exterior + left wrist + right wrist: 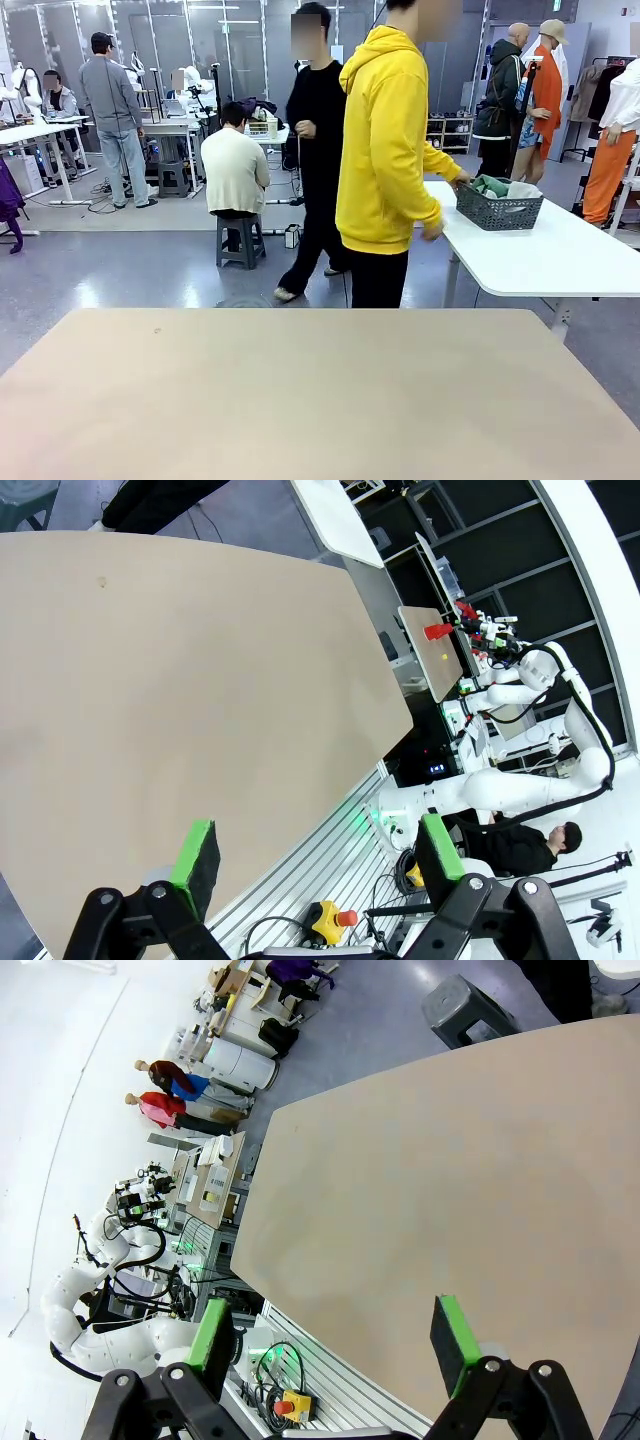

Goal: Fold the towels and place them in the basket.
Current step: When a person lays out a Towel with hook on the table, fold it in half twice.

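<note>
The basket (pixel 500 216) sat on a white surface (pixel 560 258) well apart from the robot, toward that surface's far end. The towels (pixel 492 185) were heaped loosely inside, one bluish-green, one pale. A person in a yellow hoodie (pixel 385 150) had a hand (pixel 461 181) at the basket's near rim. The left gripper (pixel 318 848) and right gripper (pixel 333 1335) both hung released, holding nothing, over the bare beige surface (pixel 320 400). The likely risks: the basket, pulled by one rim, could tip and spill. If it landed at the beige surface's far edge, both arms might have to overreach. The bunched towels could also come out tangled together.
</note>
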Robot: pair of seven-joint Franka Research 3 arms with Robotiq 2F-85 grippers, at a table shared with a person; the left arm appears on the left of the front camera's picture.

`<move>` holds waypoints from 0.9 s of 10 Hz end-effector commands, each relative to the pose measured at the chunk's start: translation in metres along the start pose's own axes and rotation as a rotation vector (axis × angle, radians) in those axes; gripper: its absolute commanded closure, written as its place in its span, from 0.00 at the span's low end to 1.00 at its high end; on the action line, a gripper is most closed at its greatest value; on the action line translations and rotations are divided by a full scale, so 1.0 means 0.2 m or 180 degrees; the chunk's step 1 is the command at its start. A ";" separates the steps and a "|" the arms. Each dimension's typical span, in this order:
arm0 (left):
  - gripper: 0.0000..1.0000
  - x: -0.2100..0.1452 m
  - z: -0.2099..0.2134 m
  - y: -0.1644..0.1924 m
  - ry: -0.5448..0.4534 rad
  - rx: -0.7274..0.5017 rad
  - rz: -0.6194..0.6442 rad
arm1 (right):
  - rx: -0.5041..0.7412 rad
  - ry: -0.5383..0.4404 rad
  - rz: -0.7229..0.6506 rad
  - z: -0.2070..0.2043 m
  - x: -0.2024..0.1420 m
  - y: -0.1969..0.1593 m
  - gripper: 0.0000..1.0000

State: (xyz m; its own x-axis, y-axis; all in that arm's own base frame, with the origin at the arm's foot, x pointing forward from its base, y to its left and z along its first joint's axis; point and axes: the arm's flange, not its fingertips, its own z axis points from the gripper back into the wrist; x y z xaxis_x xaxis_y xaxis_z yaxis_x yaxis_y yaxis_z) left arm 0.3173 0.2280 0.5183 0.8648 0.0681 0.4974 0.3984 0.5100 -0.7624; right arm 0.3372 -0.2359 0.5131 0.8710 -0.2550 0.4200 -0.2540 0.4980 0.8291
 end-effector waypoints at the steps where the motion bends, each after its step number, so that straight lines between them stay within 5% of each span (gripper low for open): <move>1: 0.00 0.00 0.00 0.00 0.0004 -0.0019 -0.0019 | 0.0035 -0.0003 0.0009 0.00 0.00 0.00 0.00; 9: 0.00 0.00 0.00 0.00 0.0004 -0.0019 -0.0019 | 0.0035 -0.0003 0.0009 0.00 0.00 0.00 0.00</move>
State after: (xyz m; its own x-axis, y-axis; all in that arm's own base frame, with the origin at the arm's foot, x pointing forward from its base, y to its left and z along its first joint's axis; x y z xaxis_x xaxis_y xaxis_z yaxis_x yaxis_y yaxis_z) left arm 0.3173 0.2279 0.5183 0.8648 0.0679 0.4974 0.3984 0.5100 -0.7623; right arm 0.3372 -0.2359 0.5131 0.8710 -0.2550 0.4200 -0.2540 0.4980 0.8291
